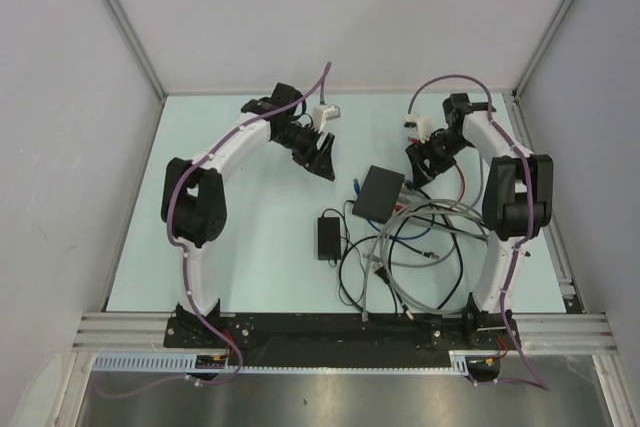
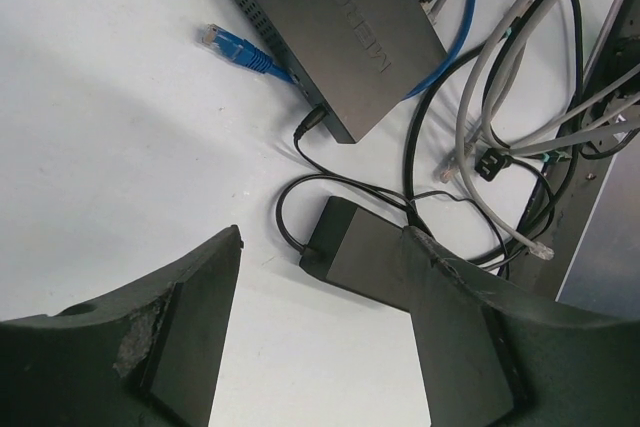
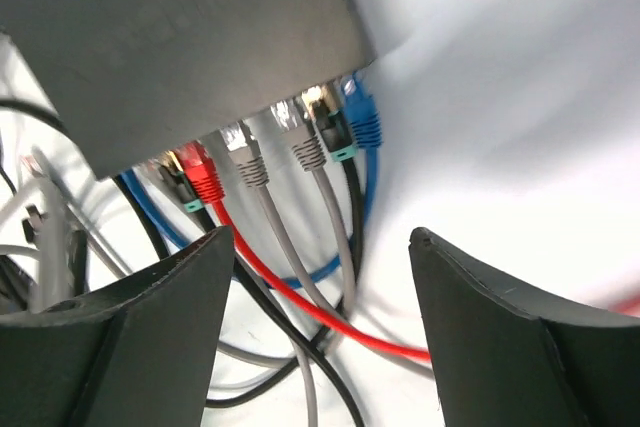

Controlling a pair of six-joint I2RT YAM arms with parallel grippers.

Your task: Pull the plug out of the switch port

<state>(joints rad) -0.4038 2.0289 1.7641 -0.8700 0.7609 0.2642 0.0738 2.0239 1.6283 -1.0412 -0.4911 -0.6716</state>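
The switch [image 1: 380, 192] is a flat black box in the middle of the table. In the right wrist view its port side [image 3: 190, 37] holds several plugs in a row: a red one [image 3: 200, 172], two grey ones [image 3: 245, 157], a black one with a teal clip [image 3: 332, 129] and a blue one [image 3: 362, 117]. My right gripper [image 3: 320, 237] is open, a short way off those ports, with the cables between its fingers. My left gripper [image 2: 322, 239] is open and empty, above the table on the switch's other side [image 2: 330, 17].
A loose blue plug [image 2: 235, 47] lies on the table beside the switch. The black power adapter [image 2: 365, 257] with its thin cord lies near my left fingers. A tangle of grey, black, blue and red cables [image 1: 420, 247] spreads toward the near table edge.
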